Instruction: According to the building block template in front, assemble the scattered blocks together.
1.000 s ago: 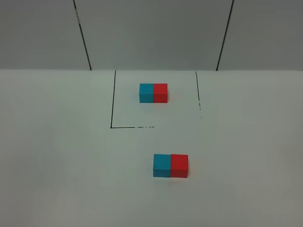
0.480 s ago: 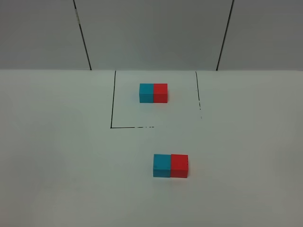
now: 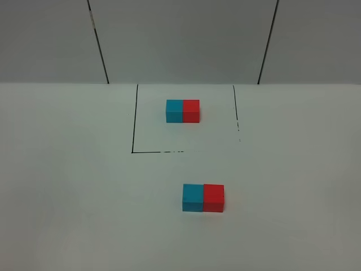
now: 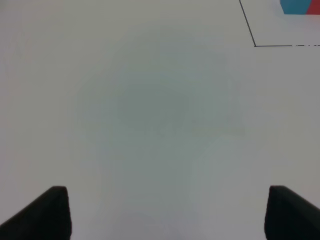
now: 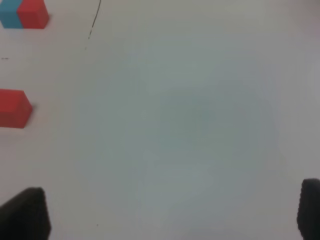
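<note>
Exterior high: matte white table (image 3: 67, 197), smooth. Building block template (image 3: 183, 110), short cyan-red bar, sits inside thin black outline (image 3: 134, 121) at far side. Nearer, cyan cube (image 3: 193, 197) and red cube (image 3: 214, 198) touching, cyan left, flat matte faces, crisp edges.

Left wrist: left end effector (image 4: 167, 212) spread wide, dark blunt fingertips, nothing between.

Right wrist: right end effector (image 5: 172, 212) spread wide too, bare table below.

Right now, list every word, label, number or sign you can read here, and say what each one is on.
None: no readable text in any view.
The template bar, the cyan cube and the red cube have plain faces.
The black outline on the table is only a line, with no writing.
</note>
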You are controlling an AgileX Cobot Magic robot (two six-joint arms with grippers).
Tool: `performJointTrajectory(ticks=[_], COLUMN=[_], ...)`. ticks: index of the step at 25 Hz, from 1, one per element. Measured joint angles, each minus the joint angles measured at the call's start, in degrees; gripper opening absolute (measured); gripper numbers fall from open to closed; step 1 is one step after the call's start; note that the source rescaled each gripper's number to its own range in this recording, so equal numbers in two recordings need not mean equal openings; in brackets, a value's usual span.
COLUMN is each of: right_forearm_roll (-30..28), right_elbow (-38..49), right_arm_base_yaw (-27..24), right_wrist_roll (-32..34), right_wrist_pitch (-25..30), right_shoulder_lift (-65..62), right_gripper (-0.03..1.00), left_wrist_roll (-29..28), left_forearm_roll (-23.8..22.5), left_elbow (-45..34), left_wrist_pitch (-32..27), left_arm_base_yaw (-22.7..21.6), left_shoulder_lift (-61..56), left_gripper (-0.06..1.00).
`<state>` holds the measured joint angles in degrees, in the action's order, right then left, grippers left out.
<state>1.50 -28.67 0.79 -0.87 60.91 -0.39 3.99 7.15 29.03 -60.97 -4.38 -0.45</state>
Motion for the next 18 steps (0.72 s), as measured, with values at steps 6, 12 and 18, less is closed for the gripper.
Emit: performJointTrajectory(ticks=[6, 12, 18], right_forearm_roll=[0.0, 0.0, 0.0], right_elbow=[0.0, 0.0, 0.0], right_arm_base_yaw=[0.0, 0.0, 0.1], right_wrist_roll=[0.0, 0.0, 0.1], right_wrist_pitch=[0.0, 0.0, 0.0], right_shoulder_lift=[0.0, 0.0, 0.0], right_gripper=[1.00, 1.00, 1.00], left_wrist_roll=[0.0, 0.0, 0.0], left_forearm_roll=[0.0, 0.0, 0.0], left_elbow=[0.0, 0.0, 0.0], left_wrist_pitch=[0.0, 0.0, 0.0], left_arm_base_yaw=[0.0, 0.0, 0.0], left_shoulder_lift=[0.0, 0.0, 0.0], left_gripper=[0.79, 0.79, 0.79])
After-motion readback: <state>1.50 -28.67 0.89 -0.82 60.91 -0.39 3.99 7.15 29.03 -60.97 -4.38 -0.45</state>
